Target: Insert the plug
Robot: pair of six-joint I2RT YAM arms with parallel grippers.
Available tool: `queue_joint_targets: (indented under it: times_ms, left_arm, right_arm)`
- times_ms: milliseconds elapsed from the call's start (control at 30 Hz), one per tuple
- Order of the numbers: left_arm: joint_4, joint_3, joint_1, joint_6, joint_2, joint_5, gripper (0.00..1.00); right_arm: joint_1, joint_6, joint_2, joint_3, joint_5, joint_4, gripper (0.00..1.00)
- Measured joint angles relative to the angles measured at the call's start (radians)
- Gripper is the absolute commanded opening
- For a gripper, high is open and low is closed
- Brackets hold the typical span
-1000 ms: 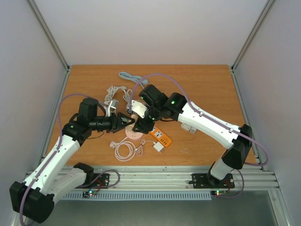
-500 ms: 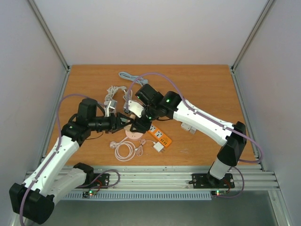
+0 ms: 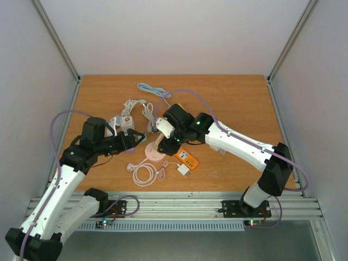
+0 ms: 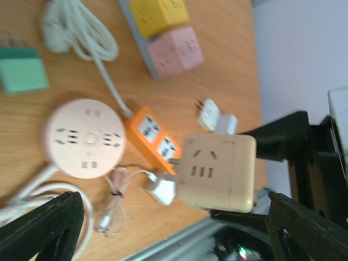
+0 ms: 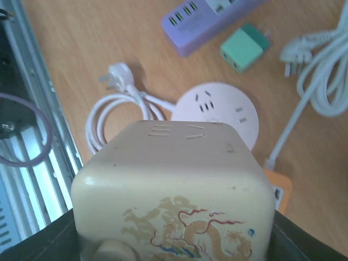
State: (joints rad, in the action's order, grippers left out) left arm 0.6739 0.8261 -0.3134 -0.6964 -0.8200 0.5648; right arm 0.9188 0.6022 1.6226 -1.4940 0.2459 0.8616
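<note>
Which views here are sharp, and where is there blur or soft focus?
Top external view: sharp and evenly lit. Left wrist view: blurred throughout, smearing the round pink socket hub and the cream cube-shaped adapter. Right wrist view: that adapter crowds the foreground, slightly soft; the background reads clearer.

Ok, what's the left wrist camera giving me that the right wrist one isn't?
Only the left wrist view shows the socket face of the cream cube nearly head-on, the yellow and pink socket blocks, and a small white adapter near the orange strip. Only the right wrist view shows the cube's dragon-printed side and the white plug on the coiled cable. Both show the cube, the round pink socket, the green adapter and the orange strip.
</note>
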Motion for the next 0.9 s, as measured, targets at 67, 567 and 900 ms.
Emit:
queue_joint_targets:
  times_ms: [67, 567, 900]
  left_arm:
    - [0.052, 0.013, 0.0, 0.017, 0.033, -0.101, 0.94]
    - [0.215, 0.049, 0.0, 0.16, 0.412, -0.629, 0.99]
    - [0.25, 0.022, 0.005, 0.261, 0.504, -0.755, 0.99]
  right_arm:
    - [-0.011, -0.024, -0.023, 0.051, -0.02, -0.011, 0.38]
    - [-0.172, -0.139, 0.012, 0.164, -0.063, -0.008, 0.4]
    - [-0.202, -0.132, 0.084, 0.155, -0.034, 0.014, 0.41]
